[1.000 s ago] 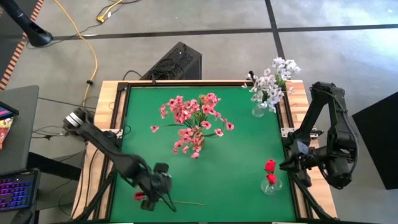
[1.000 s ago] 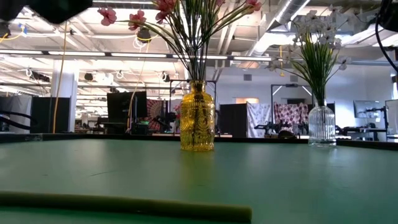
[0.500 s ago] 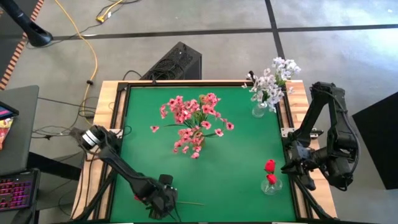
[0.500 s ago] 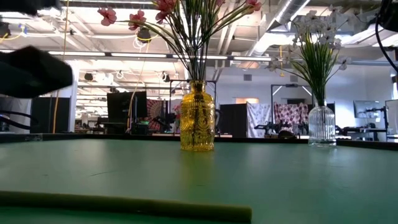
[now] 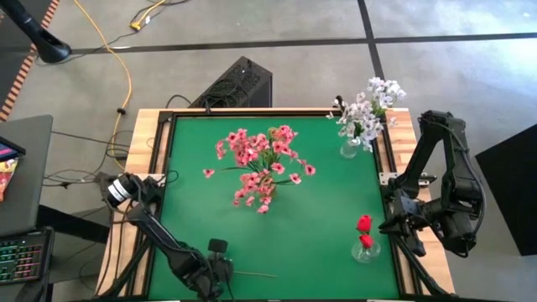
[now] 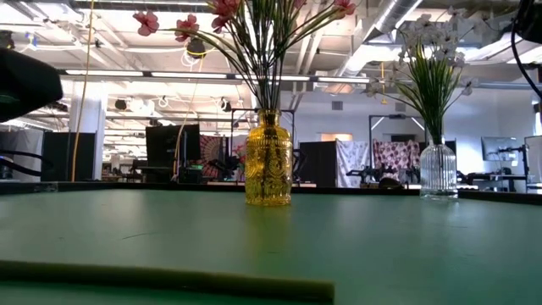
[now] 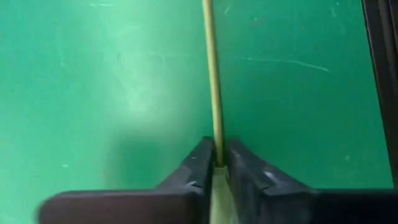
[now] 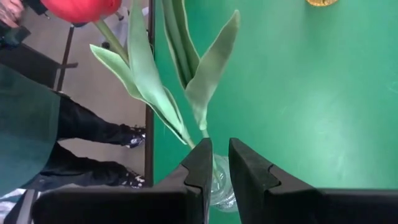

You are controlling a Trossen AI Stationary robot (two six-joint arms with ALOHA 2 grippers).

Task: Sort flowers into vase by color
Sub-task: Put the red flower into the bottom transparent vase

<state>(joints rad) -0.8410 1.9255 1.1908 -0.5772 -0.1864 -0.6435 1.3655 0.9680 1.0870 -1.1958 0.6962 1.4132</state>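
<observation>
Pickup is the step in hand, I judge: the left gripper [image 7: 216,163] sits low at the table's seven o'clock edge, its two dark fingers [image 7: 194,169] drawn narrow around the thin pale-green stem [image 7: 210,68] of a loose flower lying flat on the green mat [image 5: 319,243]. That stem [image 5: 254,273] runs toward three o'clock from the gripper [image 5: 211,270]; whether its blossom is red I cannot tell here. The next move likely calls for lifting it clear and carrying it to a vase of matching colour.

At four o'clock stands a small clear glass vase [image 5: 366,250] with red buds [image 5: 364,223]. The right gripper [image 8: 215,163] waits just beside it, fingers narrowly apart, holding nothing. At the centre, a yellow patterned glass vase [image 6: 268,159] carries the pink blossom sprays [image 5: 262,159]. At one o'clock, a clear ribbed glass vase [image 6: 439,172] holds the white-grey sprays [image 5: 367,105].

A wooden frame [image 5: 148,134] borders the mat. Beyond it lie grey floor, a yellow cable [image 5: 126,75], and a person's dark legs [image 8: 74,134].
</observation>
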